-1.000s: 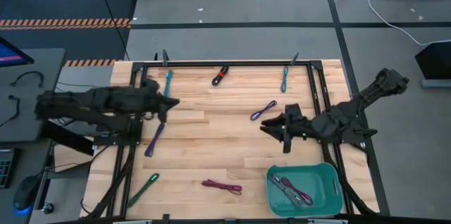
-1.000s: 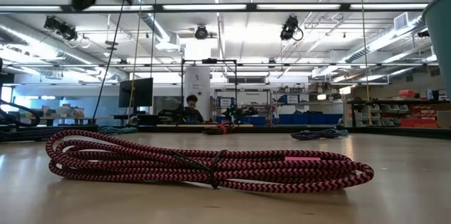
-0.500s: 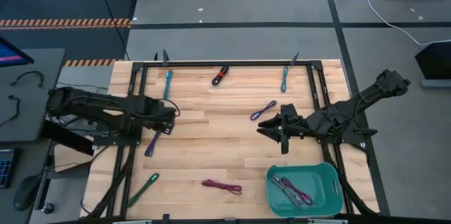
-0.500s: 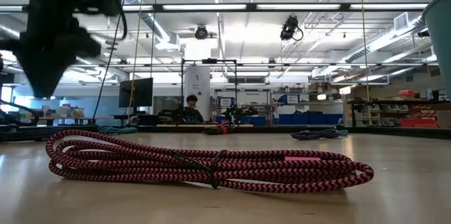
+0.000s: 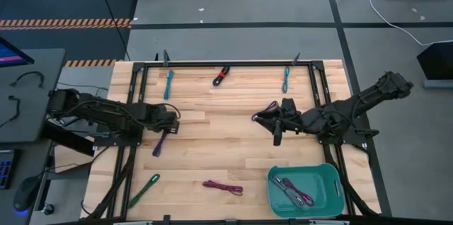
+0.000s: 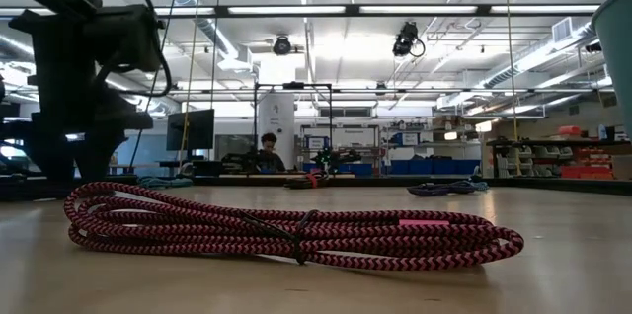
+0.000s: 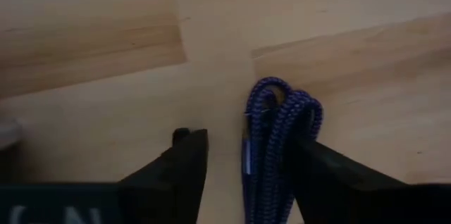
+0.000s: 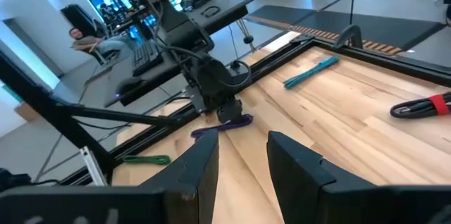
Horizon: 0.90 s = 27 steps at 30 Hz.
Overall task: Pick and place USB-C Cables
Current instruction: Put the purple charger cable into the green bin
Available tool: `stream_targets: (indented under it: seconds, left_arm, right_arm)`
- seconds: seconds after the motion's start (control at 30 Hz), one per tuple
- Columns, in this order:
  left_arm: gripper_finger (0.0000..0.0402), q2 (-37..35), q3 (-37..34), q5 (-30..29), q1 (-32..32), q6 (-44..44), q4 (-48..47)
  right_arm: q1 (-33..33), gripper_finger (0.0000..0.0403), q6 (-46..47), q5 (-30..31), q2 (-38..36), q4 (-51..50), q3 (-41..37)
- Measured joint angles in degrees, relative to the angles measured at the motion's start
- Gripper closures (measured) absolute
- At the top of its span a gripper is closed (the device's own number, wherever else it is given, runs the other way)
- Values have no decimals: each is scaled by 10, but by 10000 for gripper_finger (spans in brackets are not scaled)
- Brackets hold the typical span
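A purple USB-C cable bundle (image 5: 160, 144) lies flat on the wooden table at the left. My left gripper (image 5: 167, 126) stands over its far end, low at the table. It is open, with one finger on each side of the looped end (image 7: 278, 111). My right gripper (image 5: 274, 124) hovers at the middle right beside a second purple cable (image 5: 263, 112). It is open (image 8: 243, 157) with nothing between its fingers. The right wrist view shows the left gripper (image 8: 225, 108) above the first purple cable (image 8: 222, 127). My left gripper comes at the purple cable from above, its fingers across the bundle's looped far end (image 7: 282, 101). One finger (image 7: 317, 171) stands right against the bundle's side; I cannot tell whether it touches. The cable lies flat on the table.
Two teal cables (image 5: 168, 83) (image 5: 286, 78) and a red-black one (image 5: 221, 75) lie near the far edge. Green (image 5: 145, 188) and magenta (image 5: 223, 187) cables lie near the front. A teal bin (image 5: 333, 182) at the front right holds cables. A black frame (image 5: 233, 63) rims the table.
My left gripper has come down to the table toward the near edge, onto the purple cable's far end, and has opened. My right gripper has moved toward the far edge, closer to the second purple cable.
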Motion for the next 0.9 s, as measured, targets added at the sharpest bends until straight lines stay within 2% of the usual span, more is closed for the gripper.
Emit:
stream_targets:
  seconds: [0.13,0.33,0.57,0.67,0.8,0.9]
  left_arm:
    - [271,0,-1,-6,0,-1,17]
    - [376,1,6,-10,1,2,62]
    - [382,2,72,-4,0,59,87]
    - [382,2,119,-5,-3,104,126]
    - [382,2,176,-30,-19,187,288]
    - [381,2,204,-46,-32,273,443]
  right_arm:
    - [-8,276,0,-20,0,0,0]
    - [-6,276,0,-51,-9,-2,0]
    - [21,276,7,-109,-33,-39,0]
    - [46,276,7,-109,-25,-50,-15]
    - [62,276,60,-81,-12,-10,-82]
    - [52,276,95,-63,-4,84,-136]
